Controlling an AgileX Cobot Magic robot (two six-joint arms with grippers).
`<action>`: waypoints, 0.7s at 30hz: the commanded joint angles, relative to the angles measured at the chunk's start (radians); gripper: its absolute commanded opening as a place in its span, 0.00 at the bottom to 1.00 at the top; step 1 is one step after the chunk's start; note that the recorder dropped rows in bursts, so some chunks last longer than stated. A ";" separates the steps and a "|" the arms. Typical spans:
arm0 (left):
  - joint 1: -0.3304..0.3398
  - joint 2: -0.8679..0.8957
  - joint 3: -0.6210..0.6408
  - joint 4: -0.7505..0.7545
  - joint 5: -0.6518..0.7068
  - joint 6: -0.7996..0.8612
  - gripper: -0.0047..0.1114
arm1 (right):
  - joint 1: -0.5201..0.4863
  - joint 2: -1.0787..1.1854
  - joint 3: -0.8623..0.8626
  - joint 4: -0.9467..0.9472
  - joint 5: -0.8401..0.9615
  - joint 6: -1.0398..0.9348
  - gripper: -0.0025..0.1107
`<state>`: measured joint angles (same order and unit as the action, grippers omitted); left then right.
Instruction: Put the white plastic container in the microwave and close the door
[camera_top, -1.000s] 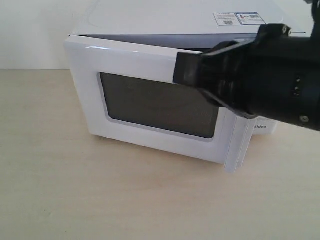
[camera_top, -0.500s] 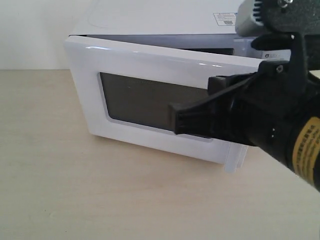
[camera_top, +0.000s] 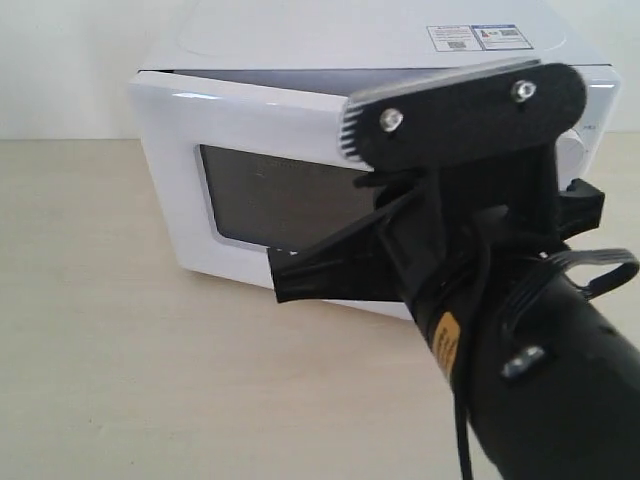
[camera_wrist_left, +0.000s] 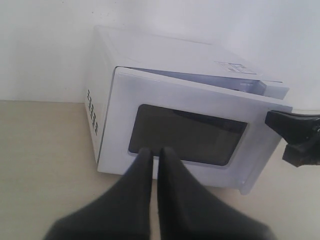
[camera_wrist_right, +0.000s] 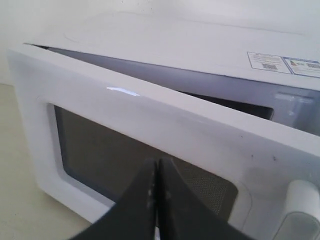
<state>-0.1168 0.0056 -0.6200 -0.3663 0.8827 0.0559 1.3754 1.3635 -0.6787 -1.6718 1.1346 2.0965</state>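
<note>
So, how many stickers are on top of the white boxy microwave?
2, side by side at the microwave's top right: a white sticker, a blue-and-white sticker. More may be hidden.

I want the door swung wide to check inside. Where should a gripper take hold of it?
Probably the vertical bar handle at the door's free edge, approached from the front, jaws closing sideways across the bar. The door stands ajar, so that edge sits clear of the microwave, and the flat panel offers nothing else to pinch.
</note>
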 joint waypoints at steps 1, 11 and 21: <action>0.004 -0.006 0.007 -0.012 0.006 0.006 0.08 | -0.012 0.062 -0.002 -0.026 0.051 0.002 0.02; 0.004 -0.006 0.007 -0.010 -0.007 0.006 0.08 | -0.095 0.074 -0.042 -0.051 0.002 0.002 0.02; 0.004 -0.006 0.007 -0.008 -0.044 0.006 0.08 | -0.243 0.077 -0.053 -0.044 -0.102 0.002 0.02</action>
<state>-0.1168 0.0056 -0.6200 -0.3663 0.8555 0.0559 1.1742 1.4391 -0.7253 -1.7084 1.0598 2.0982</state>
